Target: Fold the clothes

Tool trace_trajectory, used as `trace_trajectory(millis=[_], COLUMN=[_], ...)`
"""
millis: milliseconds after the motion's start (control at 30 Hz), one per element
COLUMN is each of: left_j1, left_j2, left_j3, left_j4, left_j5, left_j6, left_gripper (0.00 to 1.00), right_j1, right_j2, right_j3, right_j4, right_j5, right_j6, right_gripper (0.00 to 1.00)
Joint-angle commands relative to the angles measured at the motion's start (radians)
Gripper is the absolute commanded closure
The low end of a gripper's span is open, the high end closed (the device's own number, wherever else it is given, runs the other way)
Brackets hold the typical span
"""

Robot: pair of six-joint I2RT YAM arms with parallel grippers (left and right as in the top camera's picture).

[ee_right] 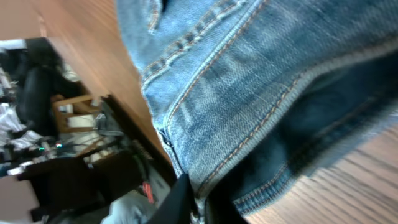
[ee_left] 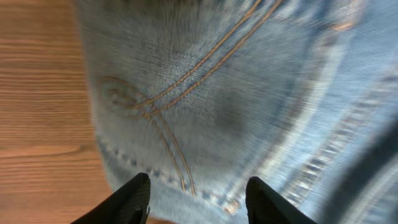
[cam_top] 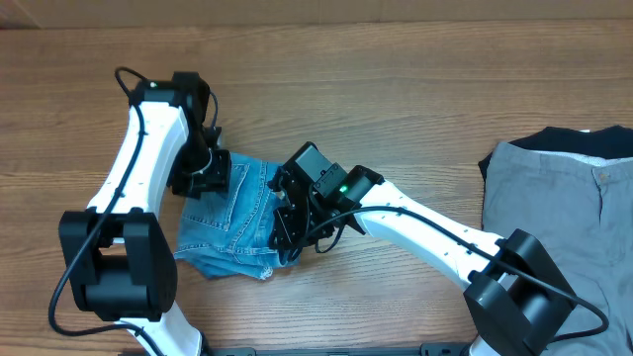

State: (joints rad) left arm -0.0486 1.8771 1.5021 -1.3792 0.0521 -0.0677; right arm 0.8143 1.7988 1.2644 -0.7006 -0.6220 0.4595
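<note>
The light blue denim jeans [cam_top: 233,220] lie folded into a small bundle on the wooden table, between the two arms. My left gripper [cam_top: 203,176] hovers over their upper left edge, open, with a stitched back pocket [ee_left: 186,106] filling the left wrist view between its fingers [ee_left: 198,198]. My right gripper [cam_top: 287,235] is at the bundle's right edge, shut on a seamed fold of the jeans [ee_right: 249,93], its fingers [ee_right: 198,205] pinching the denim. Grey trousers [cam_top: 554,198] lie at the right, on a black garment [cam_top: 584,138].
The wooden table [cam_top: 396,79] extends behind and around the garments. The right wrist view shows dark furniture and room clutter [ee_right: 68,137] past the table edge.
</note>
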Motion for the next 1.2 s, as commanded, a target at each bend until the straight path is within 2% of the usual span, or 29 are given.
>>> trace_trajectory(millis=[0,133,233,333,367,467,500,567,667,767,833,867,900,1033,1167], left_j1=[-0.002,-0.002,-0.002,-0.002,-0.002,-0.002,-0.002,-0.002,-0.002,-0.003,-0.007,-0.013,-0.018,-0.050,-0.087], left_j2=[0.007,0.007,0.007,0.007,0.007,0.007,0.007,0.006,0.006,0.006,0.006,0.006,0.006,0.018,0.041], left_j3=[-0.125,-0.241,-0.323,-0.384,-0.400,-0.414,-0.397,-0.333,-0.176,-0.006,0.040,0.058,0.058,0.004,-0.098], left_j4=[0.089,0.191,0.268,0.306,0.314,0.322,0.316,0.301,0.237,0.174,0.182,0.209,0.229,0.345,0.446], left_j5=[0.019,0.010,-0.028,-0.063,-0.063,-0.060,-0.053,0.023,0.187,0.380,0.473,0.533,0.547,0.544,0.554], left_j6=[0.008,0.008,0.007,-0.019,-0.019,-0.019,-0.018,0.014,0.072,0.190,0.229,0.258,0.271,0.282,0.301], left_gripper=[0.48,0.51,0.62,0.61,0.60,0.37,0.33,0.29,0.29,0.32,0.34,0.38,0.48,0.78,0.80], right_j1=[-0.023,-0.065,-0.089,-0.100,-0.104,-0.136,-0.156,-0.211,-0.277,-0.287,-0.275,-0.264,-0.254,-0.194,-0.144], right_j2=[0.010,0.010,0.010,0.010,0.010,0.010,0.010,0.010,0.005,-0.008,-0.009,-0.009,-0.009,-0.009,-0.001], right_j3=[0.016,-0.006,-0.038,-0.059,-0.064,-0.067,-0.066,-0.065,-0.064,-0.064,-0.064,-0.065,-0.065,-0.066,-0.068], right_j4=[-0.067,-0.127,-0.118,-0.141,-0.148,-0.179,-0.194,-0.235,-0.230,-0.249,-0.248,-0.245,-0.240,-0.176,-0.130], right_j5=[0.161,0.240,0.239,0.240,0.241,0.266,0.266,0.254,0.018,-0.099,-0.158,-0.161,-0.161,-0.140,-0.007], right_j6=[0.082,0.163,0.170,0.170,0.170,0.174,0.174,0.167,-0.056,-0.191,-0.233,-0.232,-0.232,-0.169,-0.051], right_gripper=[0.96,0.96,0.96,0.96,0.96,0.96,0.96,0.84,0.70,0.66,0.60,0.57,0.56,0.52,0.46])
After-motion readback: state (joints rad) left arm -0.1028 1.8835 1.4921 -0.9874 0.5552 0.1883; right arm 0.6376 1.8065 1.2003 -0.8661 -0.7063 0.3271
